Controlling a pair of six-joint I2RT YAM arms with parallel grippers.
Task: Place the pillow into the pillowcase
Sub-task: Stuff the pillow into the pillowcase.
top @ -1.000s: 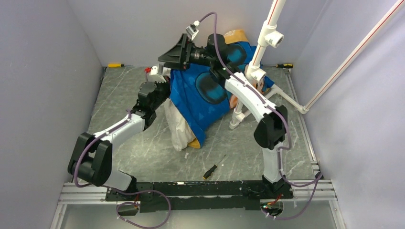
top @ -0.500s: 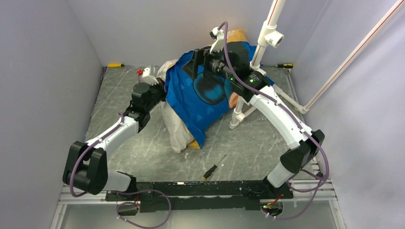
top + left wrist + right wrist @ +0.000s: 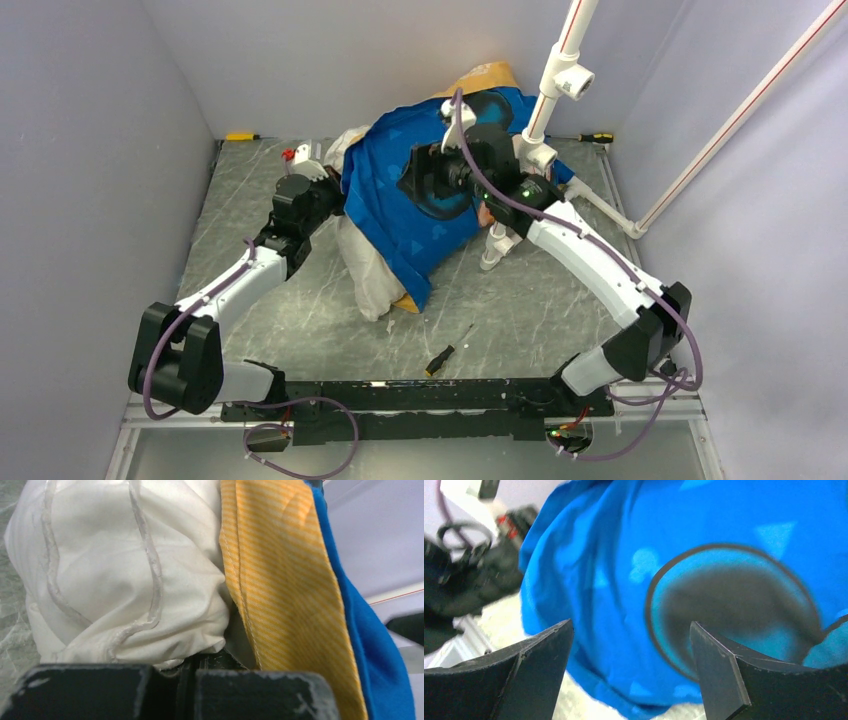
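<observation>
While the marbled table [image 3: 300, 300] bears it all, the blue mouse-print pillowcase [image 3: 400, 205] lies heaped at the far middle, with the white pillow [image 3: 365, 265] poking out of its near-left opening. The right gripper [image 3: 630, 625] hangs over the blue cloth, jaws spread wide. The left gripper [image 3: 190, 667] sits against the pillow beside the orange lining, jaws pressed together; whether they nip cloth is unclear.
</observation>
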